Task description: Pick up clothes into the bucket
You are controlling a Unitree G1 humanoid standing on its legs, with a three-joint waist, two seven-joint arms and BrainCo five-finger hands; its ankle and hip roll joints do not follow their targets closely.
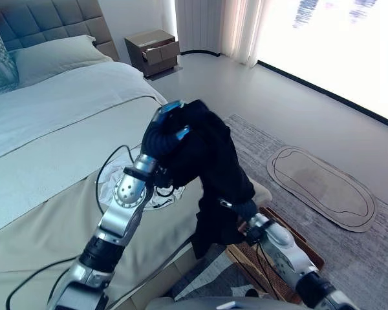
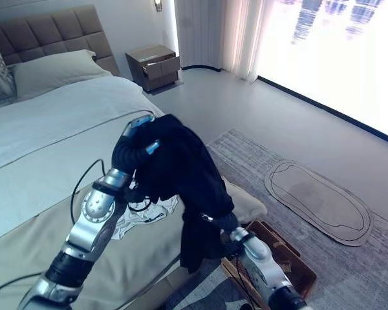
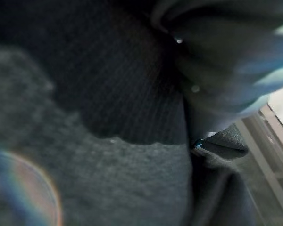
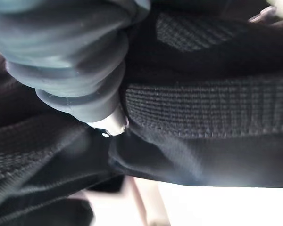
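A wide bed with a grey tufted headboard, pale blue-white sheets and a beige cover across its foot takes up the robot's left side. To the right of it lies a grey patterned rug, and on the rug a flat, oval beige mat with a dark outline. A dark brown wooden nightstand with its drawer partly pulled out stands beside the head of the bed, next to pale curtains and a bright window.

A black knitted garment hangs in the air over the foot corner of the bed. It is draped over the raised left hand, whose dark ribbed cover shows beside the cloth; the fingers are buried in the fabric, so I cannot tell how they are set. The garment's lower part drops down past the bed's edge to the right hand, which is low, at the hem. Its fingers are clenched on the black cloth. Both wrist views show close-up black knit pressed against the ribbed covers.

Below the right arm, a brown wicker basket sits on the rug beside the bed. The garment hangs just to the left of it, not inside it.

A small crumpled white cloth with dark markings lies on the beige cover near the left forearm.
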